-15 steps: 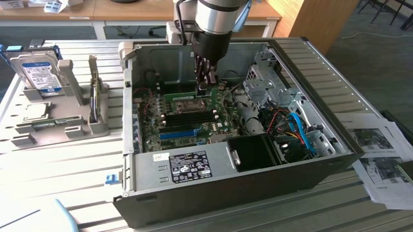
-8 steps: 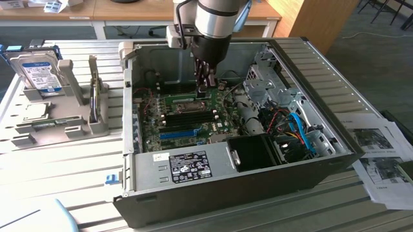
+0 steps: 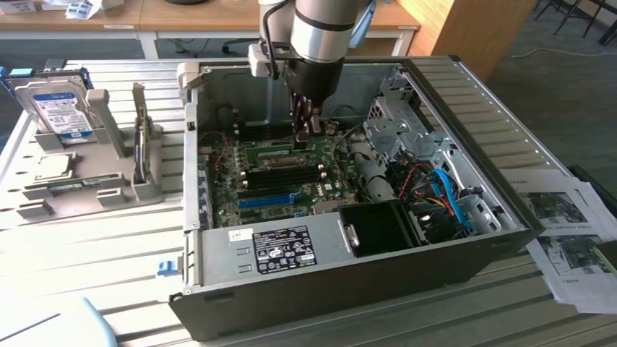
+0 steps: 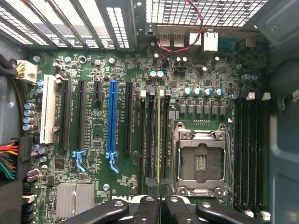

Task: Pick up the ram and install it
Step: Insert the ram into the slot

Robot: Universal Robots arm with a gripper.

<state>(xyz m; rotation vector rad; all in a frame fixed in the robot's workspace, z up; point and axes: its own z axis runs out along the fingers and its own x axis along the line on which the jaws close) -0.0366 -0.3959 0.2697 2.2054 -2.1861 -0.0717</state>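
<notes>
- Pinches ram edge-on in gripper, upper centre of exterior view.
- Keeps ram's long axis parallel to black slots, directly above them.
- Can't tell if seated.

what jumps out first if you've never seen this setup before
The open computer case fills the middle of the exterior view, with the robot arm reaching straight down into it. In the wrist view the gripper pinches the ram, a thin green edge over the dark memory slots, between the long blue slot and the empty silver processor socket. A hard drive stands in a grey holder at the exterior view's left.
</notes>
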